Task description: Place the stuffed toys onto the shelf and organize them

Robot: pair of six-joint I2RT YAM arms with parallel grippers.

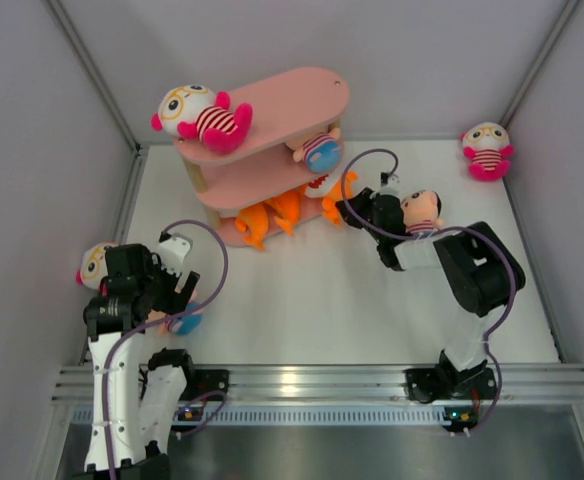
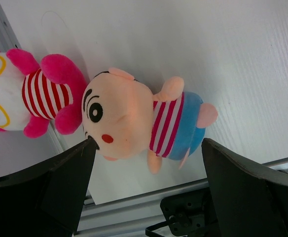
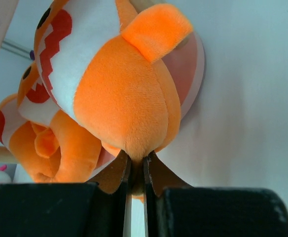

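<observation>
Right now my right gripper [image 3: 136, 170] has its jaws pressed together on a fold of plush at the tail end of an orange shark [image 3: 119, 94]. Its head points away from the fingers toward the low tier of the pink shelf [image 1: 272, 105]. I read that pinch as a way to push the toy in beside the other sharks [image 1: 269, 215] tucked under there without my fingers going between the boards. My left gripper [image 2: 149, 143] hangs with jaws spread wide over a peach-headed doll [image 2: 134, 121] lying on the table [image 1: 302, 290], one finger to each side and neither touching it, so a grab looks like the next step. A white-headed doll [image 2: 25, 94] lies against the peach one's head, close to the left wall [image 1: 32, 180], so closing could catch its magenta leg. On the shelf, the top board carries a second white-headed doll [image 1: 197, 115] at its left end and shows bare pink to the right. The middle board holds a second peach doll [image 1: 317, 150] at its right edge, where a nudge might tip it off. A third peach doll [image 1: 422, 208] sits just beside the right arm's wrist. A third white-headed doll [image 1: 487, 150] lies in the far right corner, well apart from the shelf.
</observation>
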